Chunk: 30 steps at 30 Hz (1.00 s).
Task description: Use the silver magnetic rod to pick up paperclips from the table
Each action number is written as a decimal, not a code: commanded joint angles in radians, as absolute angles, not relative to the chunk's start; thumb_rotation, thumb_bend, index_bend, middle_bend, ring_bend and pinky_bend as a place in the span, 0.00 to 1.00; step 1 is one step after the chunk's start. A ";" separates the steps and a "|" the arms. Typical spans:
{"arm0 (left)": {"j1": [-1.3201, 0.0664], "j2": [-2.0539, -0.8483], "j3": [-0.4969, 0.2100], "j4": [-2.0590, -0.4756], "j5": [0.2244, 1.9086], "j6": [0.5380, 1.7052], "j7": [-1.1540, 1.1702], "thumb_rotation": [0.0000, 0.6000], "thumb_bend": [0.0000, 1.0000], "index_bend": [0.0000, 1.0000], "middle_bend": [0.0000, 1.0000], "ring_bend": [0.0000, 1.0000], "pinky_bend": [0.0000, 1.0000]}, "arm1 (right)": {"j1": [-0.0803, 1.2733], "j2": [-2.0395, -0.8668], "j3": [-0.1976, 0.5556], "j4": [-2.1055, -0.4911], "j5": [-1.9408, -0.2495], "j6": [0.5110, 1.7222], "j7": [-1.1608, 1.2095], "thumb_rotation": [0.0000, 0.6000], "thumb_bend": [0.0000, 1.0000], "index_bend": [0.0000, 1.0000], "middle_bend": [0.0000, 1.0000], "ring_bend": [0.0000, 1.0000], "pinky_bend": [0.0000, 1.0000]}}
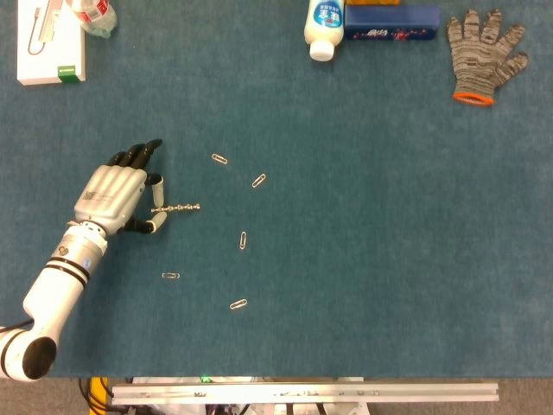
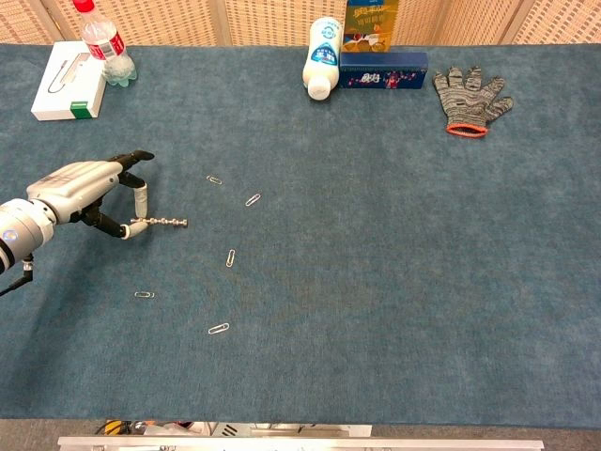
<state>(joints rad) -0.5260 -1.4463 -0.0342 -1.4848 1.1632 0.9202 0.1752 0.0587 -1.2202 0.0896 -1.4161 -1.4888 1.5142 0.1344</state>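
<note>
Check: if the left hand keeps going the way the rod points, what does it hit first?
Probably nothing: the left hand holds the rod pointing right, between one paperclip and another. Beyond lies bare table; height unclear.

A white box (image 1: 50,43) and a plastic bottle (image 1: 91,15) sit far left. A white bottle (image 1: 324,24) lies beside a blue box (image 1: 393,23). A knit glove (image 1: 484,54) lies far right.
</note>
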 commanded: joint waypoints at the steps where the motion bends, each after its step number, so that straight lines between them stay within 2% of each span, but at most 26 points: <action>1: -0.523 -1.425 -0.031 -1.519 1.183 0.940 0.189 1.00 0.35 0.61 0.00 0.00 0.11 | 0.058 -1.219 0.090 -1.417 -1.489 1.515 0.134 1.00 0.00 0.21 0.20 0.19 0.35; 23: -0.516 -1.351 -0.016 -1.674 1.265 1.011 0.259 1.00 0.35 0.62 0.00 0.00 0.11 | 0.055 -1.213 0.092 -1.421 -1.491 1.525 0.138 1.00 0.00 0.21 0.20 0.19 0.35; 30: -0.514 -1.307 -0.010 -1.744 1.293 1.007 0.217 1.00 0.35 0.62 0.00 0.00 0.11 | 0.057 -1.215 0.091 -1.420 -1.491 1.521 0.138 1.00 0.00 0.21 0.20 0.19 0.35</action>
